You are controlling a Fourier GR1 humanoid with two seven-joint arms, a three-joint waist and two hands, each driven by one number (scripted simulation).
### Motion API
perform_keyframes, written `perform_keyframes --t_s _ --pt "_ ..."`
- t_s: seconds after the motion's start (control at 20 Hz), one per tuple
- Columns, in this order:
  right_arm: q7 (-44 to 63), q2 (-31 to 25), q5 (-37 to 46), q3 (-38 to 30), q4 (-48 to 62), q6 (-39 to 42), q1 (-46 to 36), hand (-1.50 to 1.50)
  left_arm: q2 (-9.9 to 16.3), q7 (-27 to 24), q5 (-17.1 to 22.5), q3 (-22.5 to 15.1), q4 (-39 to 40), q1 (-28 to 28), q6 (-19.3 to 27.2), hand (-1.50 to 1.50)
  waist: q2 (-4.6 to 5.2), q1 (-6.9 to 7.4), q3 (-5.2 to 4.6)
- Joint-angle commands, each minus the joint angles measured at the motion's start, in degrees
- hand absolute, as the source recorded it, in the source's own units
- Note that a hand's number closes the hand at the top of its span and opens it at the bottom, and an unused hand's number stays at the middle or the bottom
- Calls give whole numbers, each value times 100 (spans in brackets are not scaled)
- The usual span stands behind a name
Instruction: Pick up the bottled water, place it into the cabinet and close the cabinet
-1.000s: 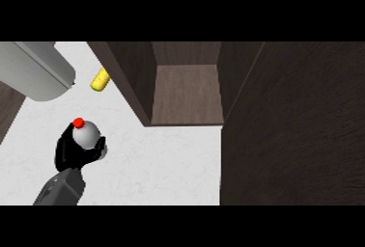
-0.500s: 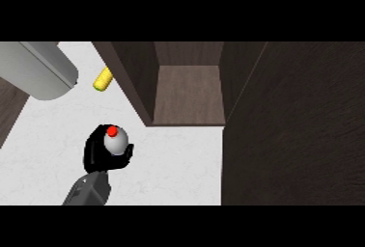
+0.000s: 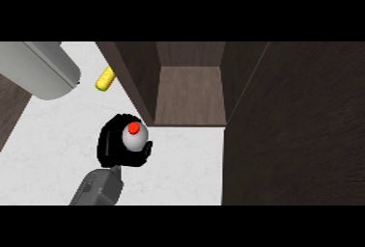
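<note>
The bottled water (image 3: 133,136), pale grey with a red cap, stands upright in my left hand (image 3: 110,143), whose fingers curl round it and hide most of its body. Hand and bottle hover over the white counter (image 3: 64,140), just left of the front of the open dark wood cabinet (image 3: 189,96). The cabinet's inner floor shows bare. Its door (image 3: 299,135) stands swung open and fills the right side of the head view. My right hand does not show.
A yellow oblong object (image 3: 105,79) lies on the counter by the cabinet's left wall. A large grey rounded appliance (image 3: 43,67) sits at the upper left. The counter's dark edge runs along the far left.
My left hand has carried the bottle to the right and slightly forward, closer to the cabinet opening. The cabinet and door have not moved.
</note>
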Motion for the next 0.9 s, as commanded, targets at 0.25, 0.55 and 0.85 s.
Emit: perform_keyframes --t_s 0.25,0.55,0.85 --pt "454 -114 -668 -140 -679 -99 -45 -150 -10 1542 331 -1932 -2485 115 1921 150 17 35 0" --pt "404 -90 -543 -96 -499 -84 -287 -150 -10 2252 259 -3086 -3032 -795 4124 150 53 -118 -2" --pt "359 87 -312 -30 -475 -1 -319 -150 -10 2596 56 -3076 -2848 -1704 5058 150 44 -154 -4"
